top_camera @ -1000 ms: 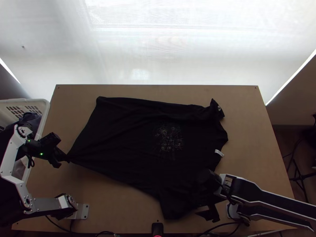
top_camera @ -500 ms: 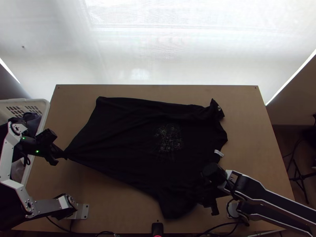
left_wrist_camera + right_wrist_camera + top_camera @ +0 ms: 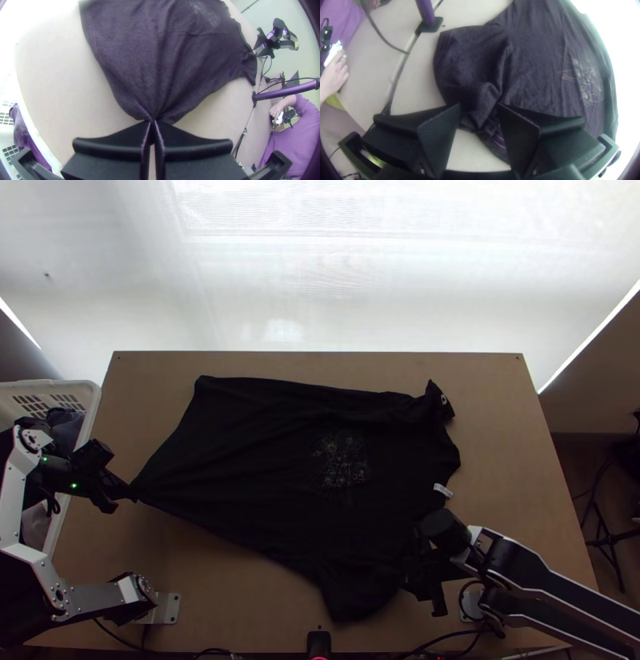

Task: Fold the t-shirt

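Near side first. Right gripper (image 3: pixel 480 106): jaws about half open and closing over the shoulder end of the near sleeve (image 3: pixel 463 56), with rumpled cloth showing in the gap. No grip on it. It's dark on dark from above, so I'd call that probably the sleeve root, not sure. Step in hand, my read: pinch here, then carry the near edge over. Go down until the fingertips nearly brush the table (image 3: pixel 240 604), close on the ridge, and catch all layers. A shallow bite likely takes one layer and leaves the rest behind.

Left gripper (image 3: pixel 152 125): clamped tight on the near hem corner (image 3: pixel 156 103), cloth drawn to a point with creases fanning out. Hold there; pulling harder would skew the body. Once the right has cloth, lift both together, low, modest tension, lay the edge down past the chest print (image 3: pixel 342 460), then release and smooth.

T-shirt (image 3: pixel 264 452): black, spread across the middle of the table, hem toward the left arm, neck label (image 3: pixel 442 490) toward the right. No main fold made; early in the job, I'd say. Far sleeve (image 3: pixel 436 404) is crumpled; flatten it before its fold or it'll leave a lump.

Container: white laundry basket (image 3: pixel 48 386), slotted wall, against the table's left edge. Dark cloth (image 3: pixel 68 417) heaped inside. The left gripper works close beside it; swing inward, else it could snag the rim.
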Tool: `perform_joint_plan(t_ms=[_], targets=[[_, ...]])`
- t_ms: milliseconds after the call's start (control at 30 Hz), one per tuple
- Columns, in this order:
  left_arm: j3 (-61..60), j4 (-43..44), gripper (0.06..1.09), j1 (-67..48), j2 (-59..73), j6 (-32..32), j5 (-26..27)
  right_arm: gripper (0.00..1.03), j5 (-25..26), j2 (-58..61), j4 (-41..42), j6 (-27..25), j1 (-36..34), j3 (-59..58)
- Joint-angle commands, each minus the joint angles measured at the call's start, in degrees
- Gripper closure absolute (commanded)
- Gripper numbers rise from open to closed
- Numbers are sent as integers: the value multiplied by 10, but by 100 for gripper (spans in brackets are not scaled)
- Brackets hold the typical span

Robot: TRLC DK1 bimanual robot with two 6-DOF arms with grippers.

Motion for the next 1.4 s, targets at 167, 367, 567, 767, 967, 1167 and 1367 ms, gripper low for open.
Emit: perform_joint_plan(t_ms=[167, 367, 567, 767, 967, 1167, 1367], targets=[[8, -5, 105, 1, -1, -1, 3, 73, -10, 36, -20, -17, 18, 6], [8, -12, 105, 1, -12, 2, 10, 100, -16, 28, -18, 1, 3, 22], [24, -12, 105, -17, -84, -49, 96, 100, -26, 6, -34, 37, -72, 81], [252, -12, 105, -111, -109, -289, 169, 100, -28, 36, -118, 112, -256, 338], [594, -15, 105, -104, -31, -432, 171, 100, -32, 130, -250, 118, -458, 679], [704, 88, 105, -7, 6, -565, 172, 100, -31, 224, -311, 142, -553, 1018], [656, 199, 105, -3, -88, -606, 179, 100, -22, 219, -265, 138, -629, 1121]])
